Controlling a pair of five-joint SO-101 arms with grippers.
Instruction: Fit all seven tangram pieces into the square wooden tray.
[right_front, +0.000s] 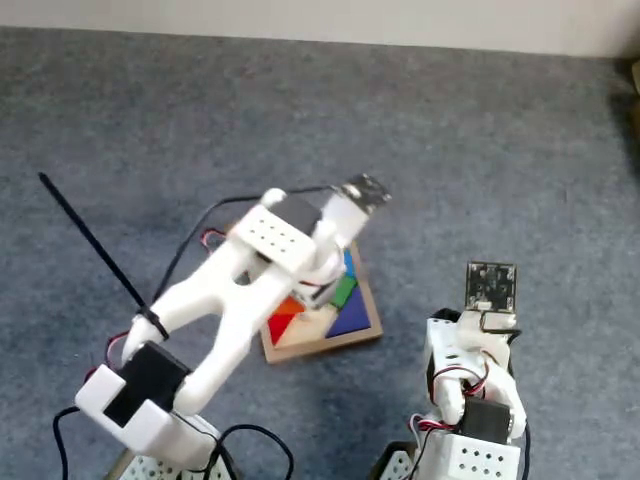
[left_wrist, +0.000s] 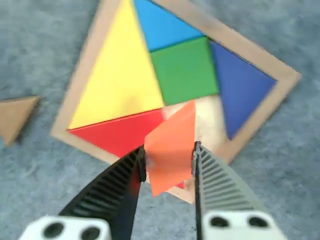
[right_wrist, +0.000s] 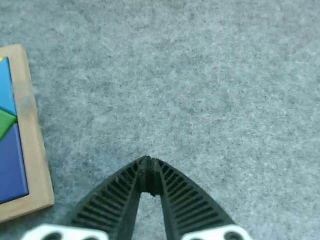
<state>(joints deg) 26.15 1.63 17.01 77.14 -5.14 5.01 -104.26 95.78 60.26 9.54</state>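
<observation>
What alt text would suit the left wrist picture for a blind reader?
The left gripper holds an orange parallelogram over the wooden tray, where a yellow triangle, red triangle, green square, light blue piece and dark blue triangle sit. A tan triangle lies on the carpet beside it.

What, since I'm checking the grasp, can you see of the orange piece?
The orange piece is a flat parallelogram, seemingly painted wood. The left gripper pinches two opposite edges between its fingers. It hangs tilted over the tray's bare gap between the red triangle and the dark blue triangle, not yet seated; contact with the tray cannot be told.
</observation>
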